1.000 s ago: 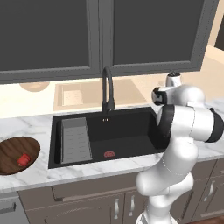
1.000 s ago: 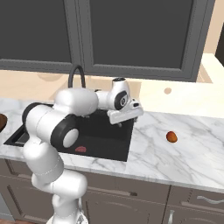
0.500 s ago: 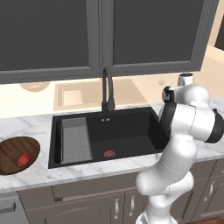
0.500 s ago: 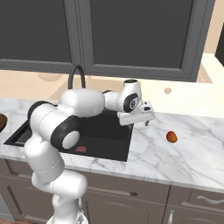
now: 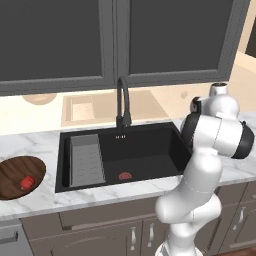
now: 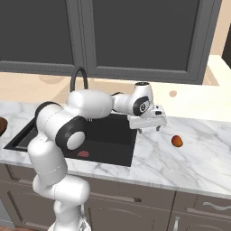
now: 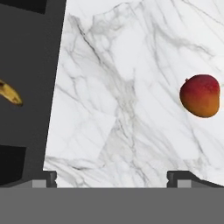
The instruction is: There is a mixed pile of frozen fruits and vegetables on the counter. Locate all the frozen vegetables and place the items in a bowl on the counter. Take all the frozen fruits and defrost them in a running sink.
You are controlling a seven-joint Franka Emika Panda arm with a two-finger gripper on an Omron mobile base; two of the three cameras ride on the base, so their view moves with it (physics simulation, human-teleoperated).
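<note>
Currently the pincer was seen hanging over the worktop just right of the sink, its fingers spread wide with nothing between them. The round fruit lay on the bare marble to the right of the pincer, apart from it. In the hand view the fruit sat off toward the right finger rather than midway between the two. A yellow banana tip was noted against the dark basin in the hand view, so that fruit was judged already in the sink. The bowl was seen at the far left of the worktop with the red chunk inside it.

The step in hand was judged to be the pick-up of the round fruit. To do it well, the hand should be shifted sideways until the fruit is centred between the fingers, and only then lowered. The fruit is round and would likely roll if nudged by one finger, so a straight descent and a closing across its widest part were advised. Whether the tap ran could not be told.
</note>
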